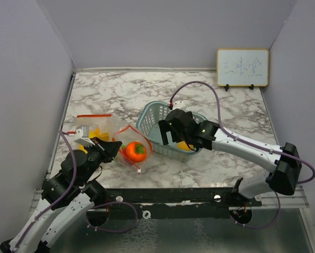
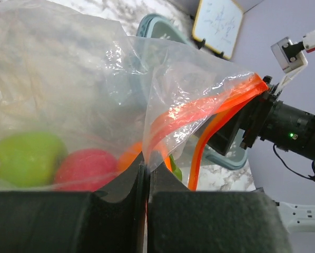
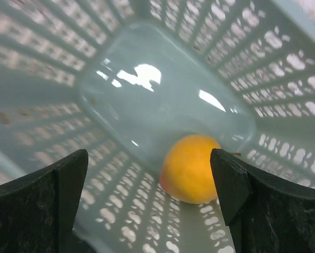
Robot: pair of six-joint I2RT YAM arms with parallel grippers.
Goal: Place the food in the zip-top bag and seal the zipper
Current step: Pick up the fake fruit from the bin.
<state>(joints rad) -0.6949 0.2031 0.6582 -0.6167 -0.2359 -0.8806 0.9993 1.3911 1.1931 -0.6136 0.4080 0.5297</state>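
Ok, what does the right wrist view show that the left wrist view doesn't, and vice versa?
Right wrist only: the teal basket floor, with one yellow-orange fruit lying between the open right gripper fingers. Left wrist only: the left gripper shut on the clear bag, the zipper unsealed, and a green toy, a red toy and an orange toy inside. Both: the basket.

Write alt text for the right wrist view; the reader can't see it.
The open right gripper points down into a teal lattice basket, where a single yellow-orange round toy fruit lies on the floor by the wall. The two black fingers fill the picture's bottom corners, with the fruit nearer the one at the picture's right.
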